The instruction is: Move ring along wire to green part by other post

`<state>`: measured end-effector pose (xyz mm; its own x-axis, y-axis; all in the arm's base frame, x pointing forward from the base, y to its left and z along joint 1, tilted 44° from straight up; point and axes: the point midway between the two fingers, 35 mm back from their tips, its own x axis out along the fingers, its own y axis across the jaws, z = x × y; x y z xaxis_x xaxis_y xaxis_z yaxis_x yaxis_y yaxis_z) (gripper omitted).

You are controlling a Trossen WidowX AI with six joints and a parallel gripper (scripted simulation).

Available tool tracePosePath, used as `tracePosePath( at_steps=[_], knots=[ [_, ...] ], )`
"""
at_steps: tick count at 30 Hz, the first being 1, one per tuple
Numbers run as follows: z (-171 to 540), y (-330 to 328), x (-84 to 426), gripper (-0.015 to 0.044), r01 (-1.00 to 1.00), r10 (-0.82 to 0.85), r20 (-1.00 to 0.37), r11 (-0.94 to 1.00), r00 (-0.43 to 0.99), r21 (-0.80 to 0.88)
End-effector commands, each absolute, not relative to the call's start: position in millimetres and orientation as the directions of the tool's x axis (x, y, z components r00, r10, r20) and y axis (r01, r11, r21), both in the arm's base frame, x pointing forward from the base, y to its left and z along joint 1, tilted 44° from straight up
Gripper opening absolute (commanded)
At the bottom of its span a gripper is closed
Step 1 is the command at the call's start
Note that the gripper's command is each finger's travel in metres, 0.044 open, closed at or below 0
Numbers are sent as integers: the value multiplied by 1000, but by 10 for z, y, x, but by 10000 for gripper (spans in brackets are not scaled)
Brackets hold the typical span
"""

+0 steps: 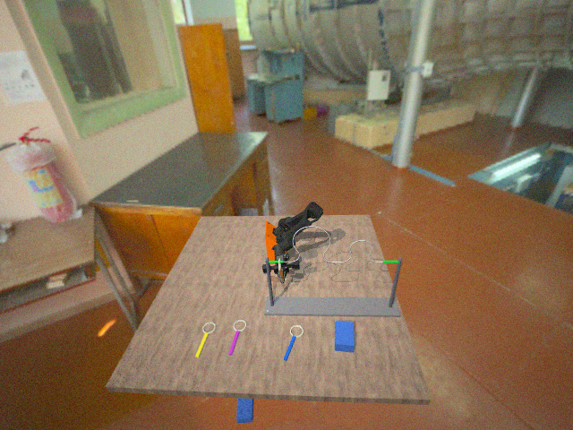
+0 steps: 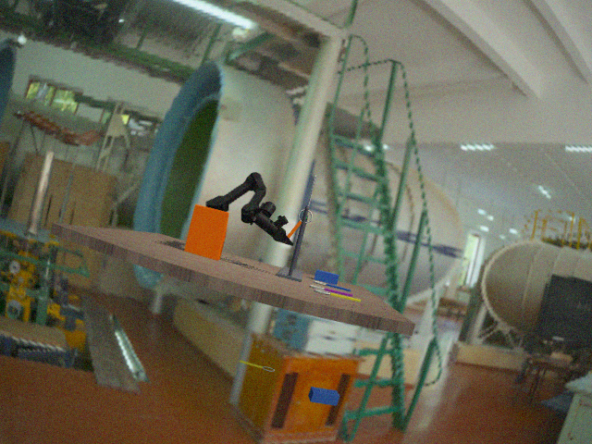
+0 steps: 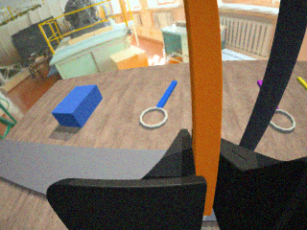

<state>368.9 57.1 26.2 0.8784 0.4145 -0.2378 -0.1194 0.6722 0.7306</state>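
My gripper [image 1: 282,279] [image 2: 289,239] [image 3: 188,134] is shut on the orange handle [image 2: 294,228] [image 3: 206,72], which slants up from the fingertips to the ring. The pale ring [image 1: 279,265] [image 2: 311,217] is around the left green part [image 1: 275,262] of the wire, seen nearly edge-on in the top view, close to its inner end. The left post [image 1: 270,288] [image 3: 280,57] stands just beside the handle. The thin grey wire [image 1: 330,241] curves up and down to the right green part [image 1: 390,262] at the right post [image 1: 394,288]. The ring is outside the wrist view.
The grey base [image 1: 333,306] [image 3: 86,165] joins the posts. In front lie a blue block [image 1: 344,335] [image 3: 78,105] and loose rings with yellow [image 1: 201,344], magenta [image 1: 235,342] and blue [image 1: 289,348] [image 3: 167,94] handles. An orange panel [image 1: 269,243] [image 2: 206,232] stands by the arm's base.
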Motion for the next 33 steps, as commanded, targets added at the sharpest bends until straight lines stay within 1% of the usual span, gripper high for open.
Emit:
tracePosePath(
  at_steps=[1, 6, 20, 33],
  knots=[
    [262, 571, 3690, 34, -119, 415, -238, 672, 878, 731],
    [266, 561, 3673, 160, -119, 414, -238, 672, 878, 731],
    [368, 367, 3251, 160, -113, 413, -242, 670, 878, 733],
    [369, 365, 3245, 160, -113, 413, -242, 670, 878, 733]
  ],
)
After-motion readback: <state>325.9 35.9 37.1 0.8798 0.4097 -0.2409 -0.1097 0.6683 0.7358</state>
